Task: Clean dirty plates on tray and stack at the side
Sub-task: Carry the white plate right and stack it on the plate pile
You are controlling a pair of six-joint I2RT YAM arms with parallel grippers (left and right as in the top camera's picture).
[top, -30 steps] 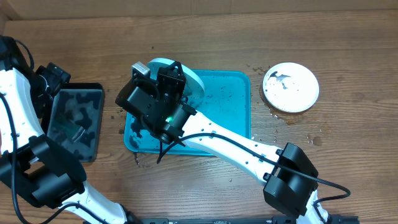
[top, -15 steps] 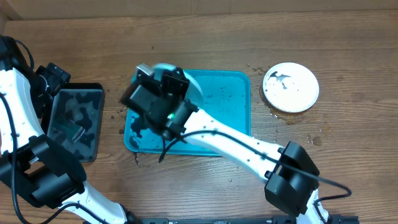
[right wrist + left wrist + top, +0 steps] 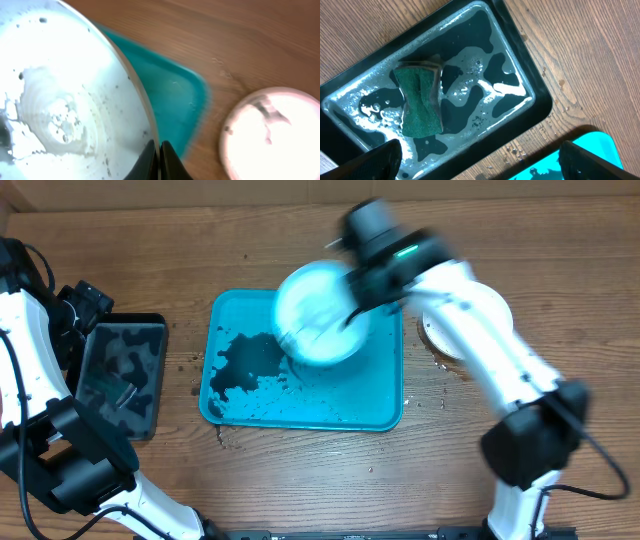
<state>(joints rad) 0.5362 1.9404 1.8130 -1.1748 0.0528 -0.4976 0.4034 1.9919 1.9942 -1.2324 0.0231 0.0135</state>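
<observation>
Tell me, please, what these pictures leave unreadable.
Overhead: motion blur smears the light blue plate and the right gripper, so the plate's dirt is unreadable.
Overhead: the right arm covers most of the white plate.
Left wrist: the bottom edge cuts off the left gripper's fingers.

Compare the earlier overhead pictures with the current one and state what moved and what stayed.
The right tool, shut on the light blue plate, carried it rightward from the left end of the tray to above its right half, towards the white plate, uncovering black smears on the tray. The tray, white plate and black tray stayed put.
</observation>
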